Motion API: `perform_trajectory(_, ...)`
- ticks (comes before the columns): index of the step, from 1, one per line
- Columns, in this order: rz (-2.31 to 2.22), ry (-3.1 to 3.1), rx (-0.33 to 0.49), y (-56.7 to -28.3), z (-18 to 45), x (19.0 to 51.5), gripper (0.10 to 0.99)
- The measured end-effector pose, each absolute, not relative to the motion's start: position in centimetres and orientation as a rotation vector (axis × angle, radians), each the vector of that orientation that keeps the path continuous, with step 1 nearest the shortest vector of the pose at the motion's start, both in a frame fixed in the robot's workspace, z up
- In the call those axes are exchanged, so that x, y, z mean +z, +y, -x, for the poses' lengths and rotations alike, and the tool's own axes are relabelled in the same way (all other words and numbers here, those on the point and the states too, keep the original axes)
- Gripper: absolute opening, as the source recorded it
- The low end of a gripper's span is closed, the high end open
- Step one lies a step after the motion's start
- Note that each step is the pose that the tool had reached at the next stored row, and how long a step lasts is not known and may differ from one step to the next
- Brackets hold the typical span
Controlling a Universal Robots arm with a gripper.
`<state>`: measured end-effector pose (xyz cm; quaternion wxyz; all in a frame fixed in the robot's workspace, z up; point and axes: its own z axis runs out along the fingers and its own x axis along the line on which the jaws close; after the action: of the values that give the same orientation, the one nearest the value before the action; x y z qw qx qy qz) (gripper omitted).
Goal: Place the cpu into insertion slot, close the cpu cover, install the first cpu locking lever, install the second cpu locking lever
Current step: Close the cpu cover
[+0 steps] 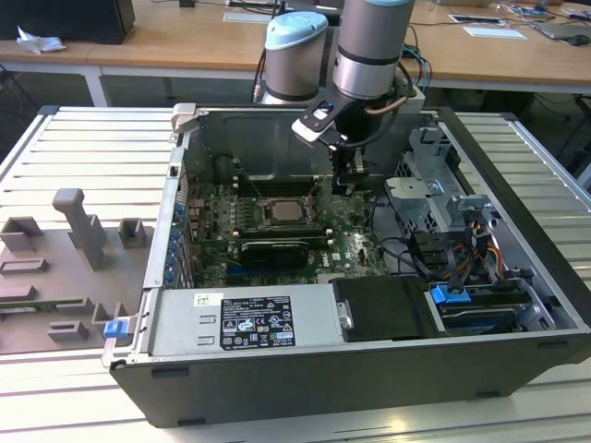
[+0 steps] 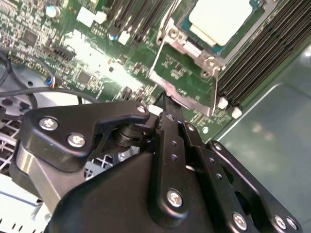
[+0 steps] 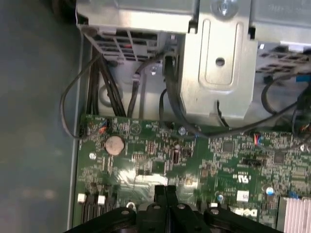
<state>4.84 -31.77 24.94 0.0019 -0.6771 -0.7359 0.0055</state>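
- Slatted metal table [image 1: 55, 406] carries an open computer case [image 1: 277, 388]; on the exterior view's left of the case lies a grey fixture tray [image 1: 55, 268].
- Nearest inside the case: a silver power supply box [image 1: 185, 323] with a label, and on the exterior view's right of it a black cover panel [image 1: 379, 305] and a blue clip [image 1: 450, 295].
- Beyond these lies the green board [image 1: 212, 231], flat on the case floor.
- On the exterior view's right of the board, loose dark cables [image 1: 406, 249] run to a silver drive cage [image 1: 434, 194]. The first wrist view shows the same cage [image 3: 218, 63] and a round coin battery [image 3: 114, 144] on the board.
- Cpu [image 1: 282, 211]: seated in the insertion slot [image 1: 261, 214] near the middle of the board, pale top upward. In the second wrist view the chip [image 2: 221, 17] has the silver cpu cover [image 2: 187, 46] standing open beside it. Whether the locking levers are latched cannot be told.
- Gripper [image 1: 343, 187]: low over the board, just beside the slot on the exterior view's right. Both wrist views [image 2: 163, 99] [image 3: 165, 189] show the black fingers pressed together with nothing between them. In the second wrist view the tip is at the edge of the silver metalwork around the slot; contact cannot be confirmed.
- Arm [image 1: 369, 55] rises from the gripper at the far side of the case.
- Farthest back: wooden desks [image 1: 185, 37].
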Motion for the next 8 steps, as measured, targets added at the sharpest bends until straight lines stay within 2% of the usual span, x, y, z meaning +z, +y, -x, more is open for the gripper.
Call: perform_trajectory(8, 2.125, -2.309, 0.017, -31.77, -3.97, 24.93, 0.106)
